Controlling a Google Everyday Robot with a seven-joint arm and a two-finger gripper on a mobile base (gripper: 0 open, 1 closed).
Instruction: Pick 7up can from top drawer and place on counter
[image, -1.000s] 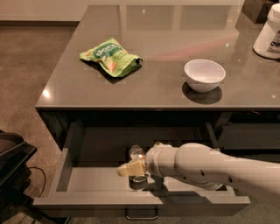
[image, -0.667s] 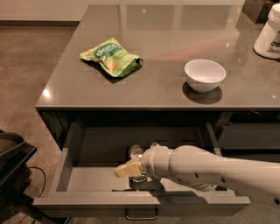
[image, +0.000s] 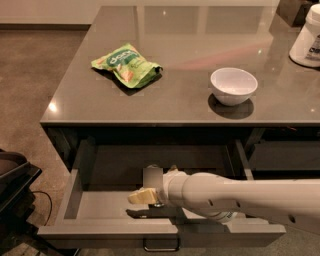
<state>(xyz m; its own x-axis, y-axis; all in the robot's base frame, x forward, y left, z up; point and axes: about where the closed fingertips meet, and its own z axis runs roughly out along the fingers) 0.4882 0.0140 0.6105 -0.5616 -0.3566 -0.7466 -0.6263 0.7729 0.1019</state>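
Observation:
The top drawer (image: 95, 207) stands pulled out below the counter (image: 180, 35). The 7up can (image: 152, 176) shows only as a small silvery shape standing on the drawer floor near the middle, mostly hidden behind my gripper. My gripper (image: 131, 205) reaches into the drawer from the right on a thick white arm (image: 235, 197), at the can. A tan finger (image: 142, 196) lies against the can's near side and its dark shadow (image: 150, 213) lies lower, with the can in the gap between the open fingers.
A green crinkled snack bag (image: 127, 65) lies on the counter's left part. A white bowl (image: 233, 85) sits near the front edge, a white container (image: 307, 37) at the far right. A dark object (image: 12, 185) stands on the floor at left.
My gripper and arm have slid a little to the left inside the drawer, now covering more of the can. Nothing on the counter has moved.

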